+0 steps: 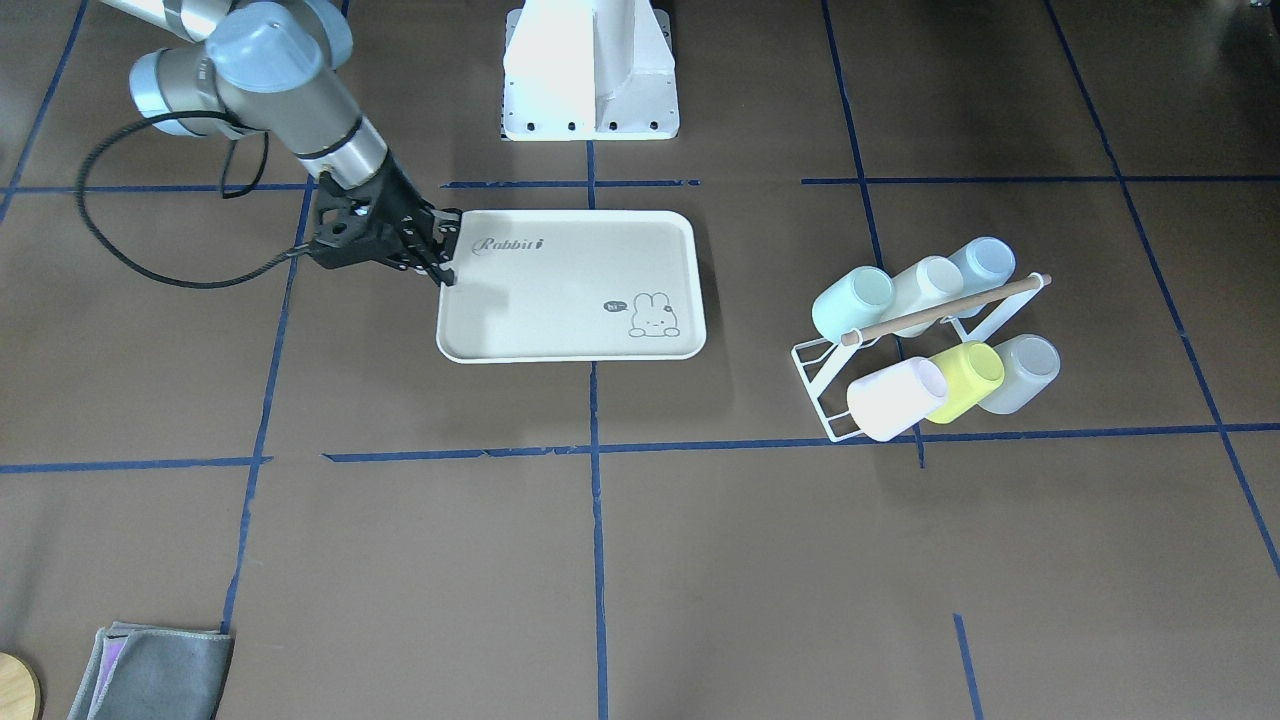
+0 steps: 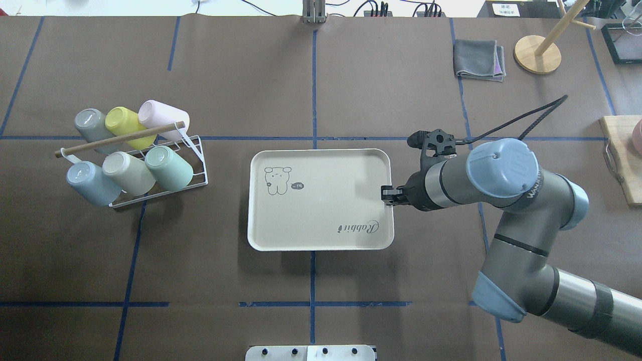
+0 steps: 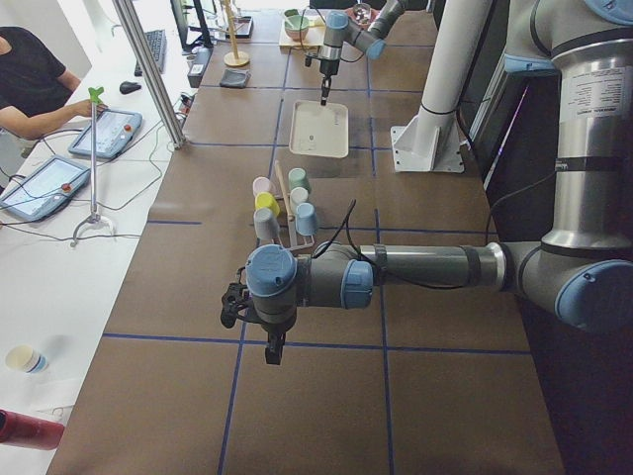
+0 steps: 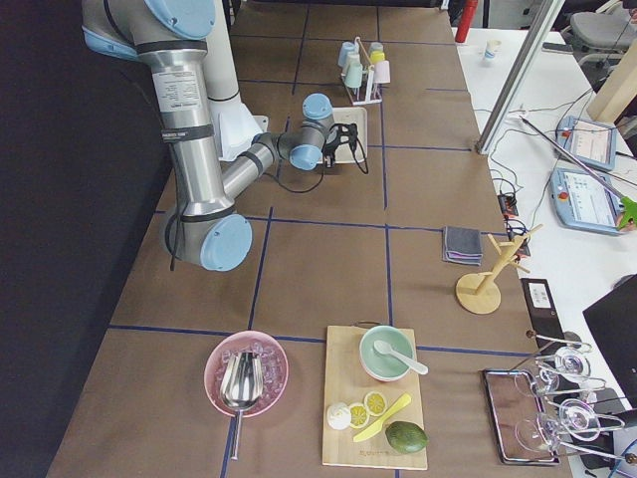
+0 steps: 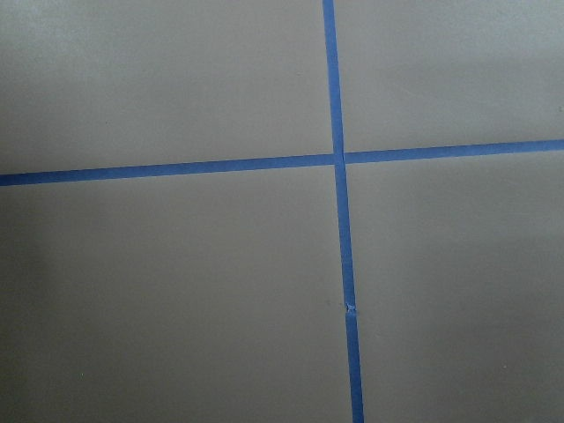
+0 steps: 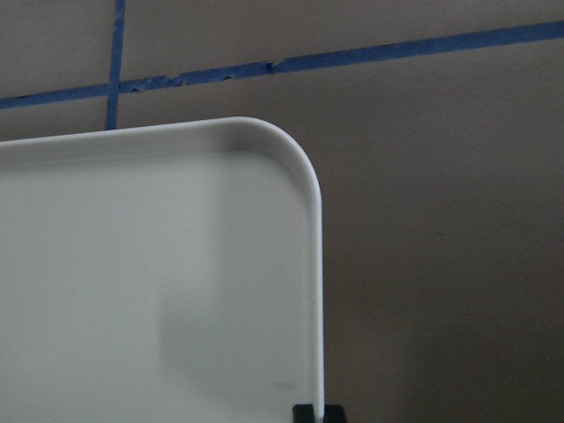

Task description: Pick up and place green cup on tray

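We see the right hand (image 2: 388,195), reaching low, clamped on the tray (image 2: 321,220) rim; the green cup (image 2: 169,168) lies in a rack (image 2: 120,140) well apart.

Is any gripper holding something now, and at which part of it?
The right gripper appears to pinch the tray at the rim of one short edge. The left gripper hangs over bare table; nothing shows in it.
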Robot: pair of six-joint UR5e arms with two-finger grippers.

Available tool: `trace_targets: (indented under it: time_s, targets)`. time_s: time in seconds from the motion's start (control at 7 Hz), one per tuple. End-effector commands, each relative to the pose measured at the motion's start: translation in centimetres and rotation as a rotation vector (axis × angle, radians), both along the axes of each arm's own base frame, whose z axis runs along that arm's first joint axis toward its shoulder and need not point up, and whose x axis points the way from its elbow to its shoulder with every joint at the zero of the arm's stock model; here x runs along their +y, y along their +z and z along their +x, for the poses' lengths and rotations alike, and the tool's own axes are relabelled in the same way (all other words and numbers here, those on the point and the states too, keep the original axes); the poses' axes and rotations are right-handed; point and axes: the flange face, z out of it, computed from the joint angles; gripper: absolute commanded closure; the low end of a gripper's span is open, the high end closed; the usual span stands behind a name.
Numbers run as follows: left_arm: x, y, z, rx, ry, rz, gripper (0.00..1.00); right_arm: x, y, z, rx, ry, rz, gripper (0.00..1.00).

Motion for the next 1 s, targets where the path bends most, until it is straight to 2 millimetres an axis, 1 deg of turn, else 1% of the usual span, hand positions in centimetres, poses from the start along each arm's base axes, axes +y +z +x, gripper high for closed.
trace_targets:
  time_s: [0.0, 0.29, 0.43, 0.57, 0.71, 0.86]
  targets:
    - [0.0, 0.1, 0.1, 0.000, 0.001, -0.002, 0.00, 0.3, -0.4, -2.0, 0.015, -0.018, -0.006, 1.00]
    - [-0.1, 0.0, 0.0, 0.000, 0.000, 0.001, 0.00, -0.3, -0.3, -2.9, 0.025, -0.016, -0.010, 1.00]
    - [-0.1, -0.1, 0.0, 0.000, 0.000, 0.002, 0.00, -0.5, -0.1, -3.5, 0.029, -0.018, -0.013, 0.97]
    - [-0.1, -0.1, 0.0, 0.001, 0.000, 0.002, 0.00, -0.7, -0.1, -3.7, 0.029, -0.014, -0.013, 0.35]
    - [-0.1, -0.1, 0.0, 0.000, 0.000, 0.004, 0.00, -0.9, -0.3, -3.6, 0.023, -0.011, -0.010, 0.00]
    - [-0.1, -0.2, 0.0, 0.001, 0.004, 0.013, 0.00, -1.1, -0.8, -3.0, 0.014, -0.003, -0.005, 0.00]
